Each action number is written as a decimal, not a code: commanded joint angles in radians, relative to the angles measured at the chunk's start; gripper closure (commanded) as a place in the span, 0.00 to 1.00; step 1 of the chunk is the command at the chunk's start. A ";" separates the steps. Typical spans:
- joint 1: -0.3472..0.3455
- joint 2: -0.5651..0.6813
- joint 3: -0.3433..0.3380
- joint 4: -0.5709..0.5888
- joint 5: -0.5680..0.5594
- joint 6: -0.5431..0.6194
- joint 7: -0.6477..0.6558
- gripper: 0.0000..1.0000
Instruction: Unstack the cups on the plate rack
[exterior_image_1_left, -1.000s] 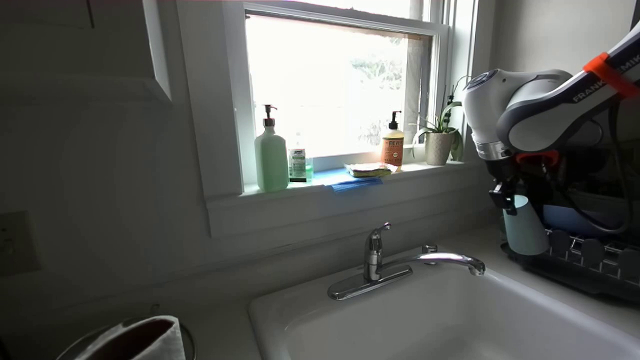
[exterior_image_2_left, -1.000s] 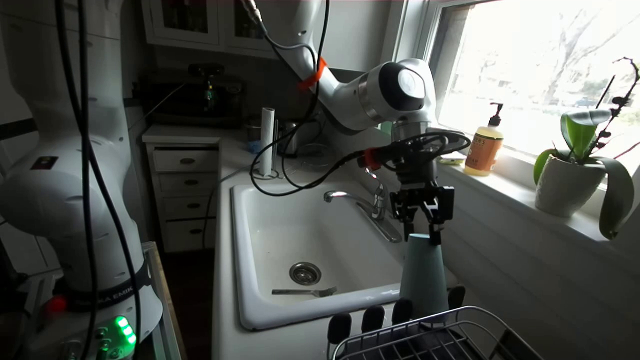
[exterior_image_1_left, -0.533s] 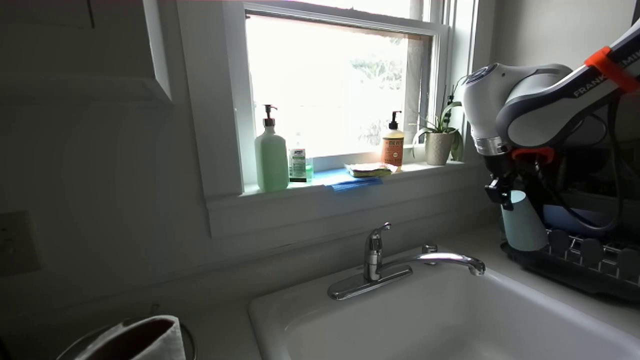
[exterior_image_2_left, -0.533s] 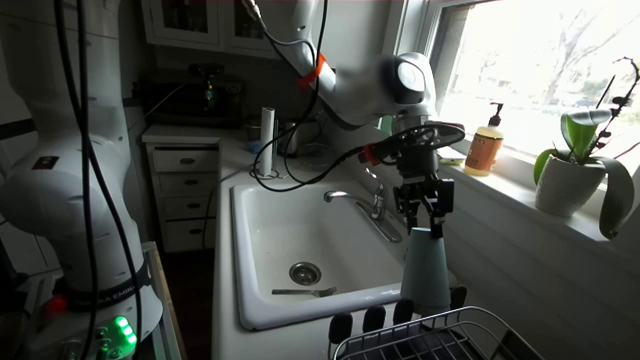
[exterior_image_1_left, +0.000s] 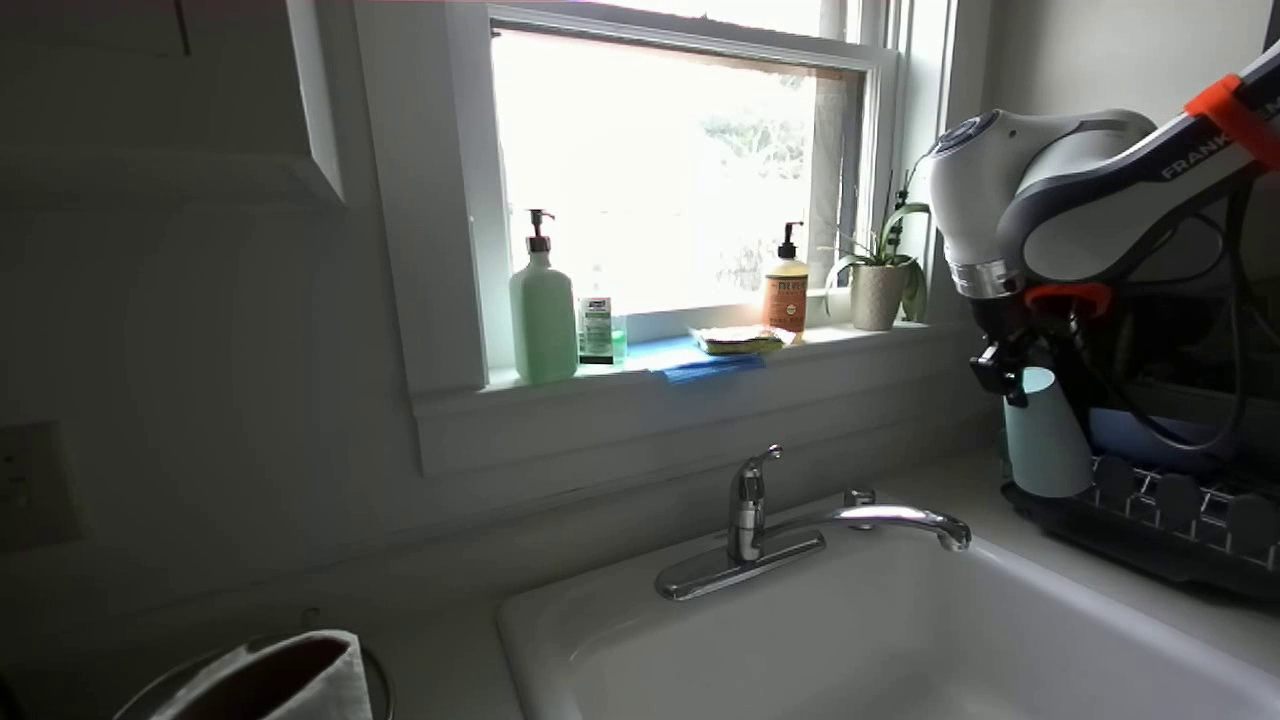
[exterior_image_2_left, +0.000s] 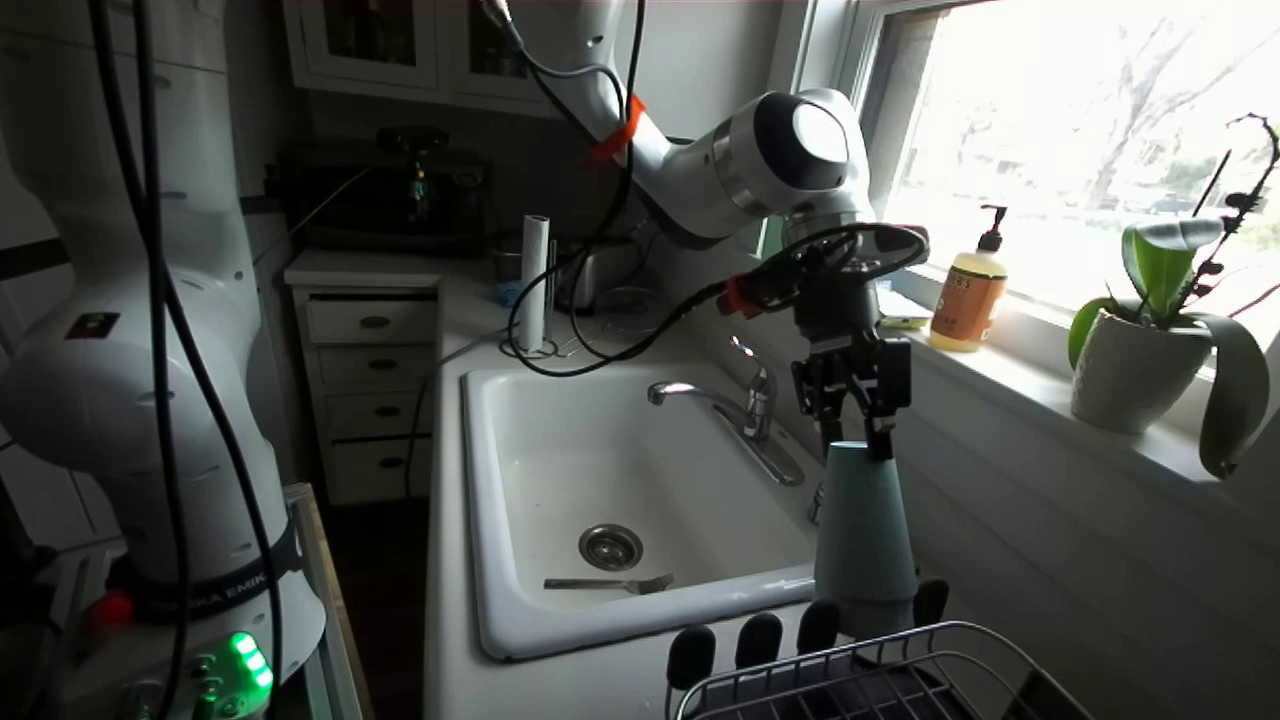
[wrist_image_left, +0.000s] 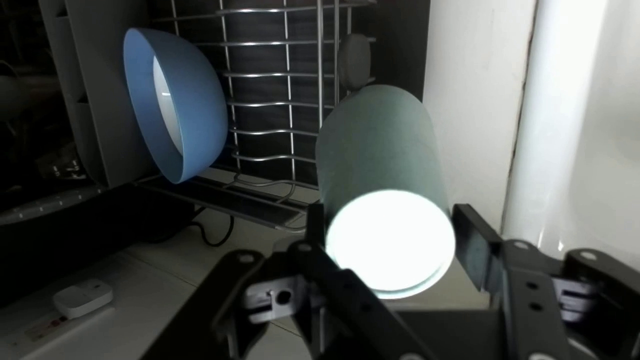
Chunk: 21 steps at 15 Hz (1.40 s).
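Note:
Two pale light-blue cups stand upside down, one over the other, at the corner of the plate rack (exterior_image_2_left: 962, 628). The upper cup (exterior_image_2_left: 865, 530) is narrow end up and leans slightly. It also shows in the exterior view (exterior_image_1_left: 1045, 445) and in the wrist view (wrist_image_left: 380, 145). A short band of the lower cup (exterior_image_2_left: 878, 618) shows beneath its rim; the rest is hidden inside. My gripper (exterior_image_2_left: 856, 440) points down and is shut on the upper cup's narrow end, one finger on each side (wrist_image_left: 392, 235).
A blue bowl (wrist_image_left: 205, 100) leans in the rack beside the cups. Black prong caps (exterior_image_2_left: 758, 638) line the rack's edge. The white sink (exterior_image_2_left: 640, 616) with its faucet (exterior_image_2_left: 757, 400) lies beside the rack. A soap bottle (exterior_image_2_left: 968, 300) and potted plant (exterior_image_2_left: 1135, 370) stand on the windowsill.
My gripper has risen with the upper cup in it. More of the lower cup now shows under the upper cup's rim.

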 joint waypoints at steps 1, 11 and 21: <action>0.005 -0.023 -0.020 -0.001 -0.086 -0.023 0.047 0.61; 0.005 -0.057 -0.014 -0.008 -0.079 0.019 0.037 0.61; -0.001 -0.105 -0.008 -0.003 -0.057 0.006 0.031 0.61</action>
